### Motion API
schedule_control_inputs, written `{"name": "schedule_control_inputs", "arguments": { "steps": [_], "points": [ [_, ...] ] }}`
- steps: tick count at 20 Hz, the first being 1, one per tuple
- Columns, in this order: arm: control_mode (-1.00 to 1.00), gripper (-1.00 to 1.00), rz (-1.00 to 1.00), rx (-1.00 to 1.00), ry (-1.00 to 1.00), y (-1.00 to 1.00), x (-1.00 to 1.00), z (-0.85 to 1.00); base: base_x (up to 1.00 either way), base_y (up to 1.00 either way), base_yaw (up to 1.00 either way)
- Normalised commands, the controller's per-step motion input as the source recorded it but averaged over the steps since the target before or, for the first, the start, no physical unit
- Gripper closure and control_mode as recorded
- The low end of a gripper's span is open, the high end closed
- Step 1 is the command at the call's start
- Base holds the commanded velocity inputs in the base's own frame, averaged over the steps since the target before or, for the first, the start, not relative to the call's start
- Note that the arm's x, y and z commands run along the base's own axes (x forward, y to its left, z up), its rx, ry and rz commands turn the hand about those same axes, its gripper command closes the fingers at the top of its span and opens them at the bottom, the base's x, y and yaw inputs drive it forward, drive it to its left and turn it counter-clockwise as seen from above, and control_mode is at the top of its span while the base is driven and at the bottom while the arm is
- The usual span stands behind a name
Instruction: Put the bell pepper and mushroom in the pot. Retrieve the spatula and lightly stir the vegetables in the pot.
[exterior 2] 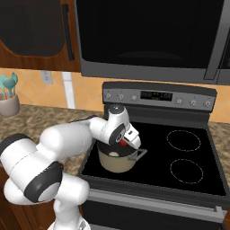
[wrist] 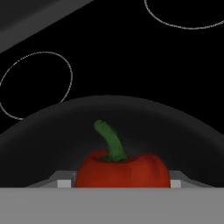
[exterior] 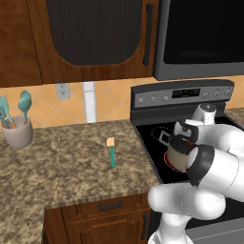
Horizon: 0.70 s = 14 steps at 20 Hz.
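Right now pincer pinching bell pepper between its tips, poised over dark inside of pot. Pot on near left burner of stove. Spatula flat on tabletop, left of stove, well apart from utensil cup at far left.

Flat, even rendered light is falling without glare — shadows are staying faint, edges sharp, the hand view dim.
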Motion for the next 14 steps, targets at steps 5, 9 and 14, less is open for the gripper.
{"name": "schedule_control_inputs", "arguments": {
  "steps": [5, 9, 14],
  "points": [
    [-1.0, -1.0, 0.0, 0.0, 0.0, 0.13, -0.11, -0.08, 0.0, 0.0, 0.0],
    [-1.0, -1.0, 0.0, 0.0, -0.04, 0.3, -0.26, 0.0, 0.0, 0.0, 0.0],
    [-1.0, -1.0, 0.0, 0.0, -0.13, 0.1, -0.28, 0.13, 0.0, 0.0, 0.0]
  ]
}}
